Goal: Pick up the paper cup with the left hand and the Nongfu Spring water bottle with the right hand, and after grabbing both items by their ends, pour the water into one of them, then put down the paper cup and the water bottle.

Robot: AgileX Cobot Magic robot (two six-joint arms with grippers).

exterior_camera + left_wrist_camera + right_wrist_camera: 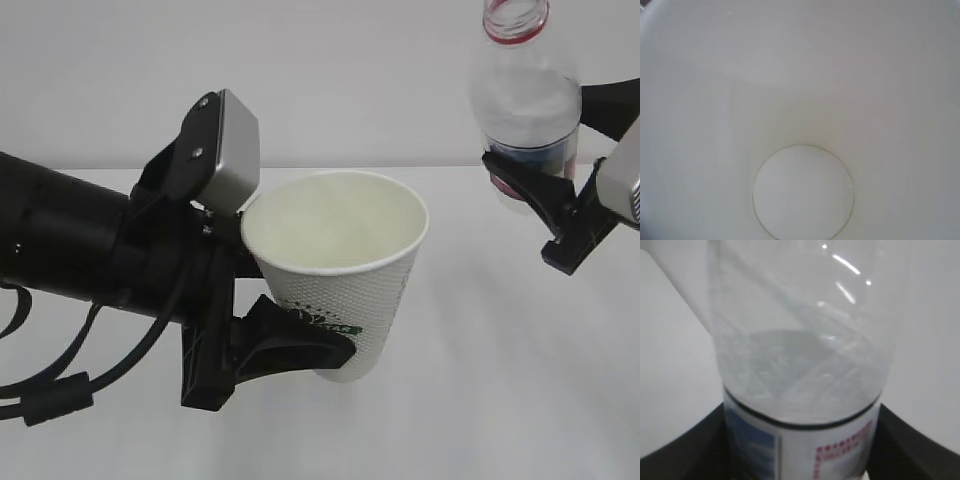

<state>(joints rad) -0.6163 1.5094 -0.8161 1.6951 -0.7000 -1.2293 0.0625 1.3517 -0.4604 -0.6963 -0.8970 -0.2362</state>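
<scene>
Dimpled white card formed the wall of the paper cup (345, 275) in the exterior view, with a green-and-black logo low on its side and a smooth cream inside under a rolled rim. It hung clear of the pale worktop (480, 400), tipped slightly, clamped low on its body by the left hand (262, 340), whose black jaws stood wide around it beneath a grey rectangular block. Up and to the right of the cup, well apart from it, the Nongfu Spring water bottle (525, 90) stood upright in the air: clear ribbed plastic, red neck ring, open mouth, blue label. The right hand (530, 195) gripped it at the label, jaws spread to the bottle's width.

From the left wrist, only the cup's matte cream interior (800, 100) showed, with its round base seam.

From the right wrist, the bottle (800, 340) filled the frame, glossy and ridged, the water (790, 375) clear inside, above a label printed in red and blue; dark jaws flanked it on both sides.
</scene>
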